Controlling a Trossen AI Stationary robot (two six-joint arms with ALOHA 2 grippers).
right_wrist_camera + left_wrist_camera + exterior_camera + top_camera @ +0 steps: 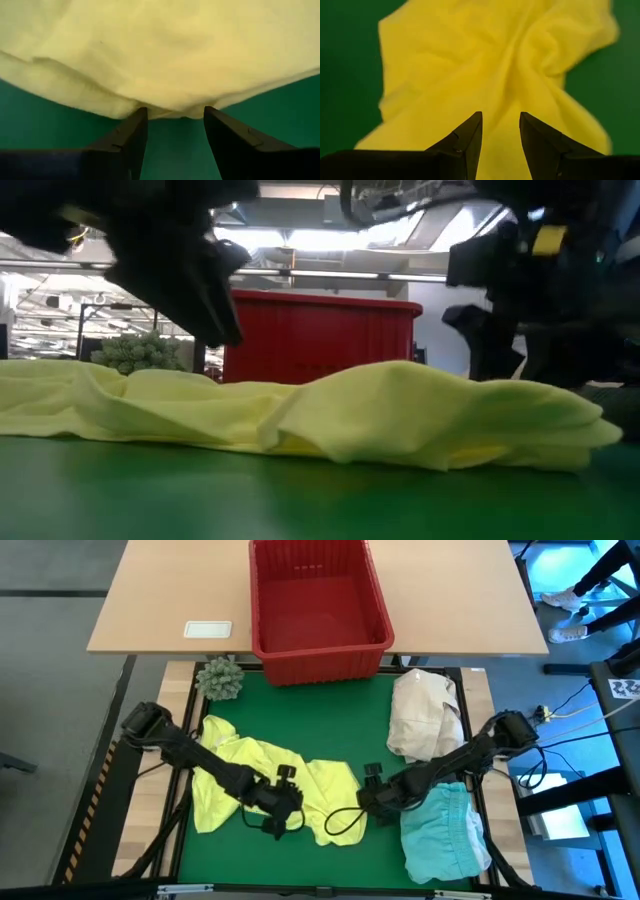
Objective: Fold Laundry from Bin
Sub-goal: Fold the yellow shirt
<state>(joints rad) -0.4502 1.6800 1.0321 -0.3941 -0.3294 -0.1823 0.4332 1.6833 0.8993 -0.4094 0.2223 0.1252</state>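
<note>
Crumpled yellow garment [262,783], long axis left-right across the green mat [300,720]

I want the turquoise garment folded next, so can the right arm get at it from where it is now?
Probably yes. The turquoise garment lies uncovered on the green mat, just beside the right pincer, which stands open and empty at the yellow garment's edge. Nothing lies between them; the arm would only need to swing back over it.

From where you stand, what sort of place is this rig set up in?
Probably a robotics lab or open workshop hall. Past the red bin the low view shows exposed ceiling beams and strip lights, and the high view shows a wooden desk with cables on the floor beside the green work mat.
</note>
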